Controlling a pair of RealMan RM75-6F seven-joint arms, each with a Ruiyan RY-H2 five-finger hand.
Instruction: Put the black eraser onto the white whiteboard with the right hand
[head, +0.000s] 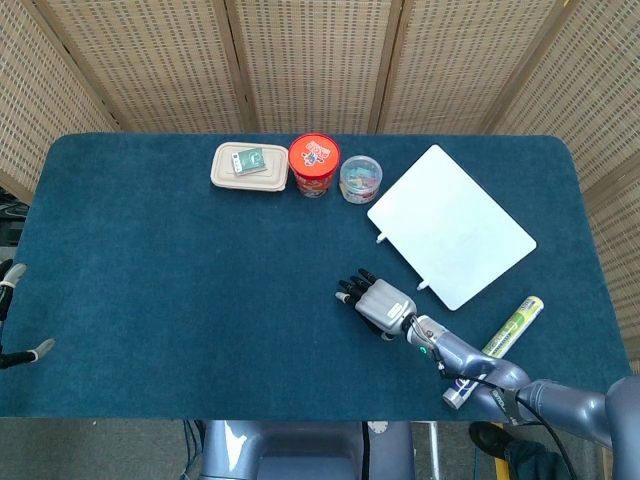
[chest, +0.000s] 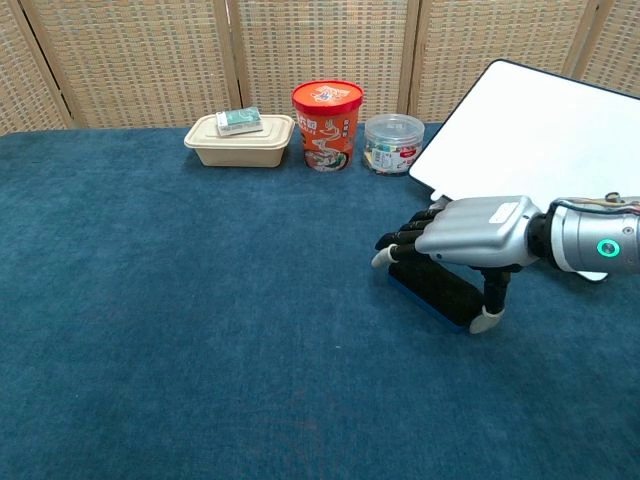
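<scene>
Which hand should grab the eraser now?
Right. The right hand already hovers over the black eraser, beside the whiteboard; the left hand sits at the table's far left edge.

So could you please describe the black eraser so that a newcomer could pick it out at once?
Start at the white whiteboard on the table's right side. Just in front of its near-left corner, under the right hand, lies the black eraser, the only dark, flat block on the blue cloth.
</scene>
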